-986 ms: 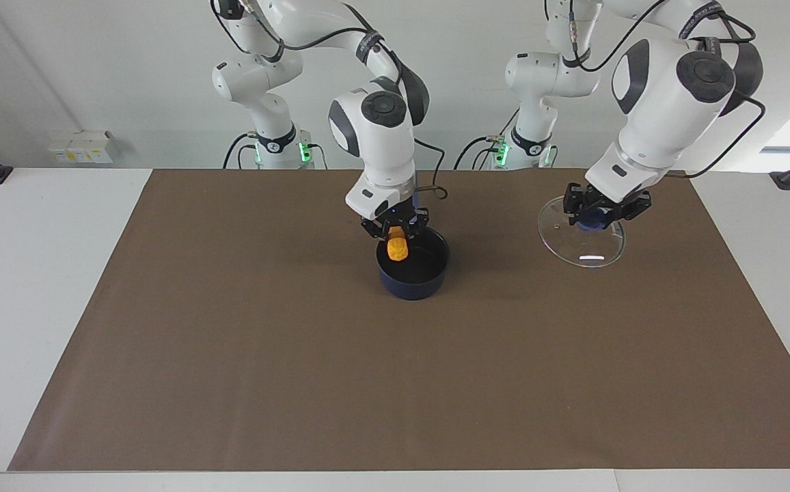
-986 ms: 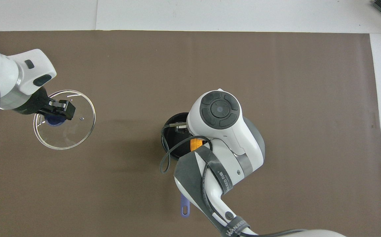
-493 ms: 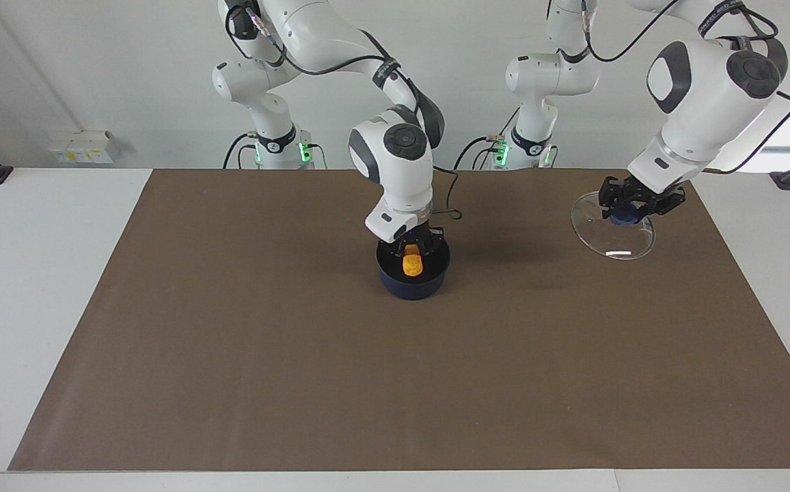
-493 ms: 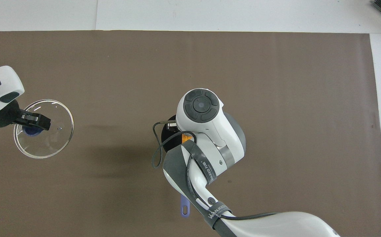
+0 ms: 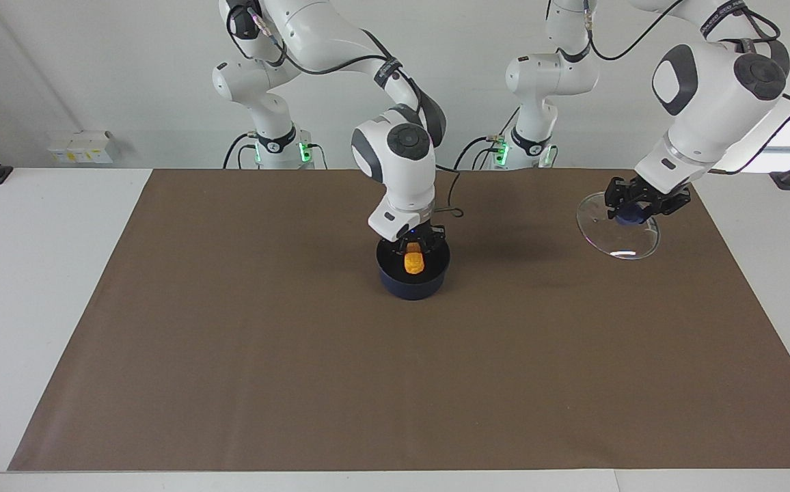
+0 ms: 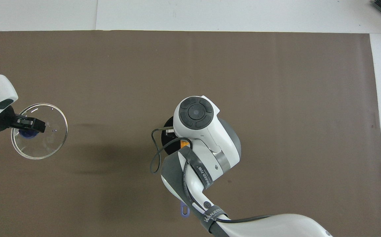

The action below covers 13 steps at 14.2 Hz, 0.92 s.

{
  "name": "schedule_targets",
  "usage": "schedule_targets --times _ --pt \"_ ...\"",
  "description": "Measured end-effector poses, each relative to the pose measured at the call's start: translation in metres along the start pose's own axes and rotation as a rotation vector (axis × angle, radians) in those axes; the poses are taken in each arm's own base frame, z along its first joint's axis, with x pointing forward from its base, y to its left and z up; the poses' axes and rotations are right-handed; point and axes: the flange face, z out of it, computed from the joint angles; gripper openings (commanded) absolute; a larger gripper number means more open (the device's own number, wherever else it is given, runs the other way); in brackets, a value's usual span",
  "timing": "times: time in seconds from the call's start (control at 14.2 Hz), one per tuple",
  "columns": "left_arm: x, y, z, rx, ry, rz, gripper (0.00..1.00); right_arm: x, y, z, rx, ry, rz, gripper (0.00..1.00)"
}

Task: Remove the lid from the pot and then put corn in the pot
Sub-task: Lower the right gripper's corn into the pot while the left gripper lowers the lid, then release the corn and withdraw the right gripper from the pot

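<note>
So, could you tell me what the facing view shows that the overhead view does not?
Only the facing view shows the right gripper down inside the pot, shut on the corn, and both arm bases. Only the overhead view shows the tip of the pot's handle, poking out from under the right arm toward the robots; there the arm covers the gripper and nearly all the corn. Both show the left gripper shut on the blue knob of the lid, tilted over the brown mat at the left arm's end.
</note>
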Motion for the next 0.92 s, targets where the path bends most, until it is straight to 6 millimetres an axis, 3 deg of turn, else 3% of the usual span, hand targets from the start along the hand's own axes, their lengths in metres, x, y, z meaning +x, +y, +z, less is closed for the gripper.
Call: schedule_targets --times 0.07,0.42,0.56,0.63,0.7,0.92 --pt "0.002 -0.006 0.012 0.000 0.000 -0.010 0.00 0.000 0.001 0.001 -0.001 -0.001 0.001 0.49" --pt "0.009 -0.036 0.091 0.003 0.017 -0.059 0.00 0.000 0.003 0.005 0.010 -0.014 0.016 0.55" --pt "0.008 -0.046 0.116 0.002 0.014 -0.074 0.00 -0.001 0.003 0.005 0.015 -0.017 0.019 0.76" --pt "0.008 -0.050 0.124 0.002 0.013 -0.081 0.00 -0.001 0.003 0.005 0.015 -0.017 0.019 0.95" --pt "0.009 -0.055 0.130 0.002 0.014 -0.086 0.00 -0.001 0.003 0.004 0.016 -0.016 0.018 1.00" --pt "0.004 -0.080 0.140 0.001 0.017 -0.081 0.00 0.004 0.009 -0.015 0.030 0.011 0.029 1.00"
